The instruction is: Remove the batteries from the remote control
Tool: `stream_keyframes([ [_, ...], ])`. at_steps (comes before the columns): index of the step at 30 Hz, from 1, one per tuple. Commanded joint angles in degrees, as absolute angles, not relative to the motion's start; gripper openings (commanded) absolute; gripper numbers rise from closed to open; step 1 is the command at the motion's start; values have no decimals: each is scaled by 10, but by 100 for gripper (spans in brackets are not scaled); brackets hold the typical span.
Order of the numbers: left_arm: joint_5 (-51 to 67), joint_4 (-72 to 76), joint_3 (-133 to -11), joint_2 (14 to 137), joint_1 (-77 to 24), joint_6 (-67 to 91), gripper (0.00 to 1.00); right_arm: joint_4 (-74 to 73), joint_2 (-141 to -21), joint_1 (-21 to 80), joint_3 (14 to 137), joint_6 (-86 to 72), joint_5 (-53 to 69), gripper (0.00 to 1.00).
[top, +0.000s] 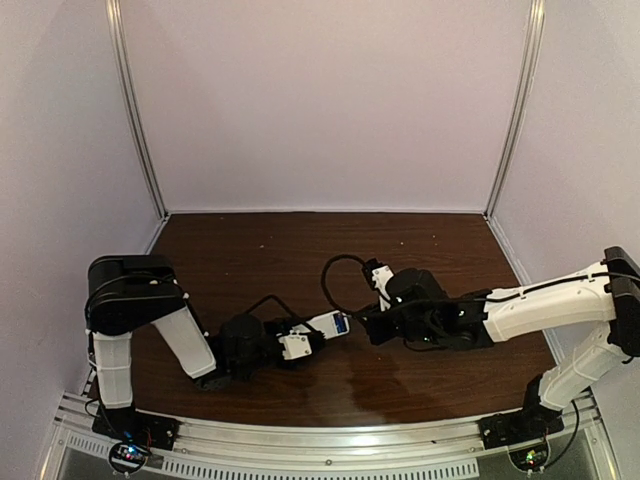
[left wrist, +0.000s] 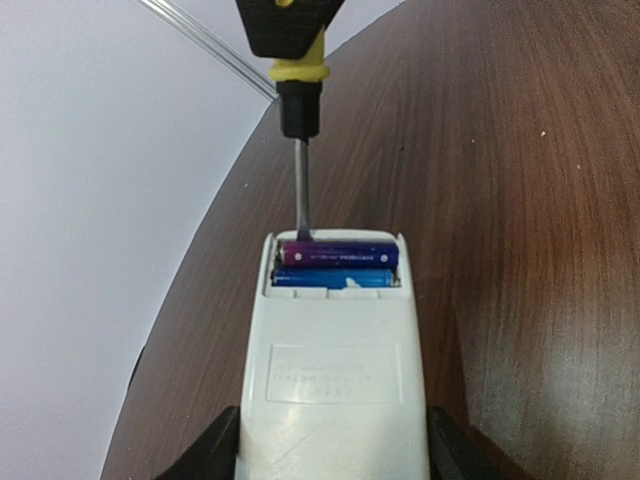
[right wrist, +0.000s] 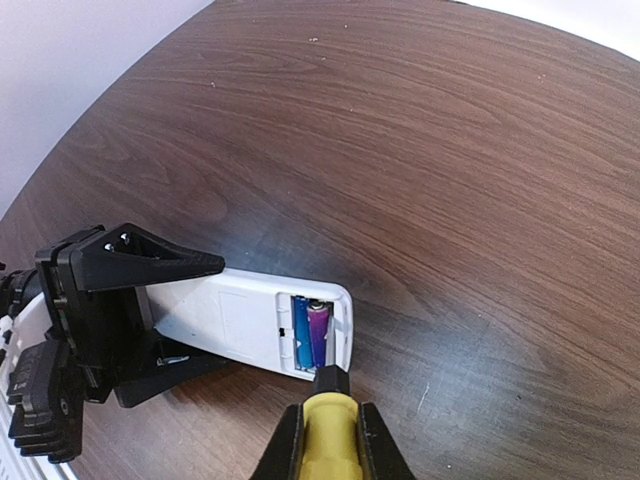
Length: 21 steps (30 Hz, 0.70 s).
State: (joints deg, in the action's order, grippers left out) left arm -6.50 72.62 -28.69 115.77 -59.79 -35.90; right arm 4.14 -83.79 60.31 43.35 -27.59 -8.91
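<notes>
The white remote control lies flat with its compartment open at the far end, and it also shows in the top view and the right wrist view. Two batteries lie side by side in it, the outer one raised slightly; they show in the right wrist view too. My left gripper is shut on the remote's near end. My right gripper is shut on the yellow-handled screwdriver. Its metal tip touches the outer battery's end at the compartment edge.
The dark wooden table is bordered by white walls and a metal rail along the near edge. A small white square piece is part of the left gripper in the top view.
</notes>
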Motion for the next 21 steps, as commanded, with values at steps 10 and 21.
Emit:
stream_keyframes([
  [10, -51, 777, -278, 1171, -595, -367, 0, 67, -846, 524, 401, -234, 75, 0],
  [21, -76, 763, -288, 1180, -594, -378, 0, 62, -919, 526, 455, -223, 41, 0],
])
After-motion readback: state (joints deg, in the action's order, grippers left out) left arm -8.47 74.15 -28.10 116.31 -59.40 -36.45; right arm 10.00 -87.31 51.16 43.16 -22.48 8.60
